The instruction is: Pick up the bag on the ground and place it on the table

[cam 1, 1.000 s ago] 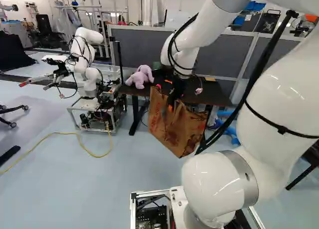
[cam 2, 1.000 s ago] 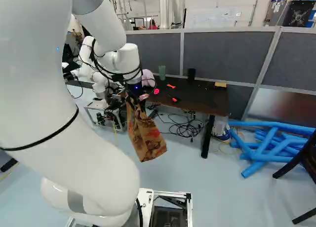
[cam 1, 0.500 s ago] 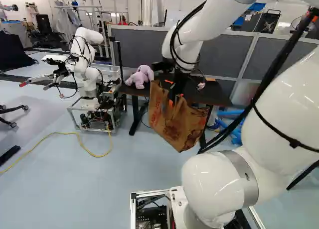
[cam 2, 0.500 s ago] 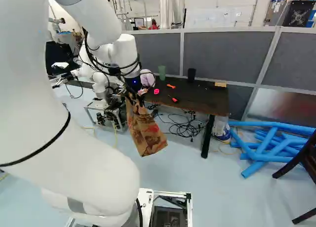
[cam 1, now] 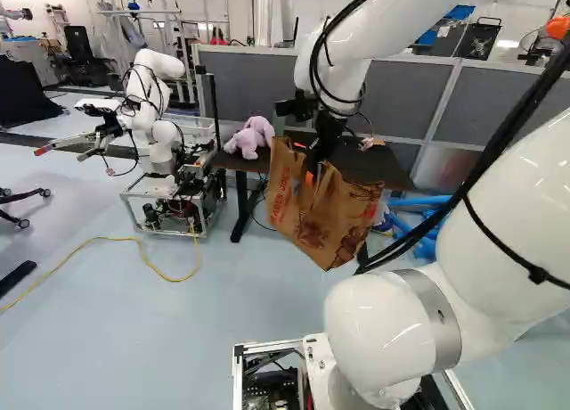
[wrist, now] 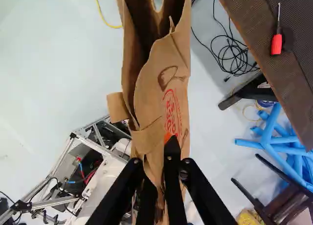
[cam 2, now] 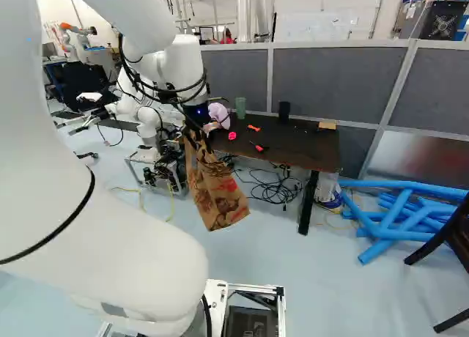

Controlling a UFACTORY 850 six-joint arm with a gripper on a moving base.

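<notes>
My gripper (cam 1: 313, 171) is shut on the top of the brown paper bag (cam 1: 322, 221), which hangs tilted in front of the table (cam 1: 381, 165) in the left base view. From the right base view, the bag (cam 2: 217, 198) hangs beside the left end of the dark table top (cam 2: 293, 148). In the wrist view the gripper (wrist: 168, 143) pinches the bag's paper, and the bag (wrist: 164, 95) stretches out ahead of the fingers, its mouth partly visible. The table (wrist: 269, 34) lies to one side of it there. Part of the grip is hidden by paper.
On the table are a purple plush toy (cam 1: 251, 137), a green cup (cam 2: 240, 107), a black cup (cam 2: 284, 110), a red ring (cam 2: 232, 135) and a screwdriver (cam 2: 258, 147). Another robot (cam 1: 158, 116) stands left of the table. Cables (cam 2: 275, 189) and blue tubes (cam 2: 403, 212) lie on the floor.
The arm has risen a little, carrying the bag slightly higher with it. The bag has also turned a bit. The base has stayed in place, and the grip looks unchanged.
</notes>
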